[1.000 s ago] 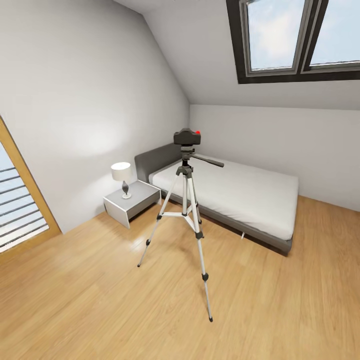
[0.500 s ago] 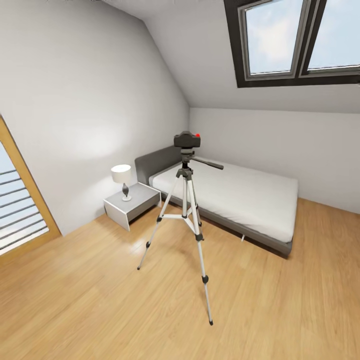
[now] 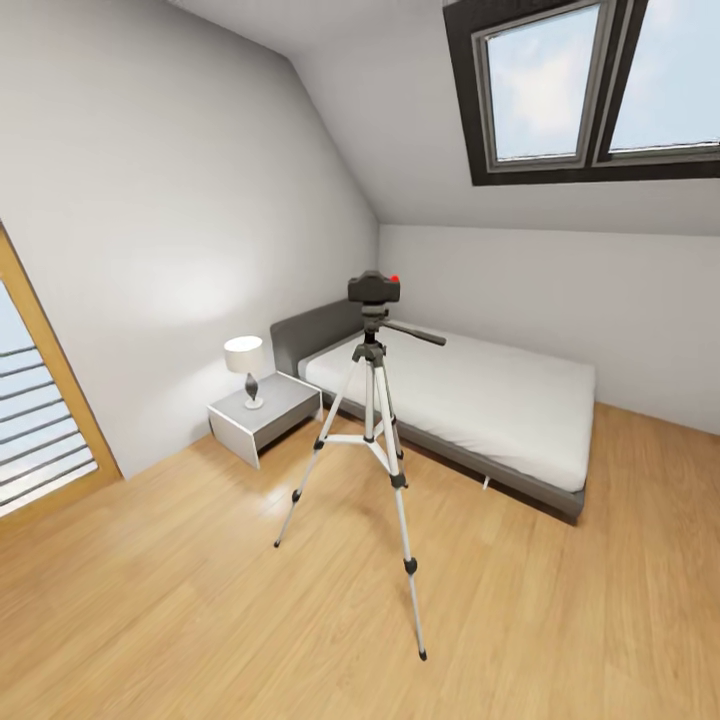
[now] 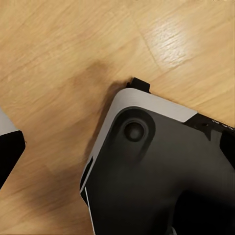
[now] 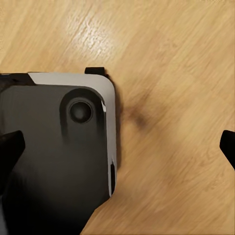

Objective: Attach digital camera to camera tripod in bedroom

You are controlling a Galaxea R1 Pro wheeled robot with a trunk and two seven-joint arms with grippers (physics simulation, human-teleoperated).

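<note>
I am looking into the bedroom (image 3: 200,200), a big white room with a slanted ceiling. At about 1 o'clock high up is a dark window (image 3: 580,90) with blue sky in it. The wood floor (image 3: 200,620) fills the low part of what I see, from 4 o'clock round to 8 o'clock.

The gray bed (image 3: 470,400) with its white mattress sits toward 4 o'clock, against the far wall. At 9 o'clock there is a wood door frame (image 3: 55,370) with slats beside it.

The camera tripod (image 3: 372,450) stands near the middle, on the floor in front of the bed. Its three silver legs are spread out, and one leg reaches down toward 6 o'clock. A long black handle sticks out from its head toward the bed.

The gray nightstand (image 3: 265,415) is at about 10 o'clock from the tripod, next to the bed's head. A small white lamp (image 3: 245,365) stands on it.

The digital camera (image 3: 374,288) sits on top of the tripod's head. It is small and black with a red dot on top.

My wrist cameras look down at the floor and my dark base (image 4: 161,171). I see dark bits of my right gripper (image 5: 120,147) at both edges, far apart, so it is spread wide. For my left gripper (image 4: 7,152) I cannot tell.
</note>
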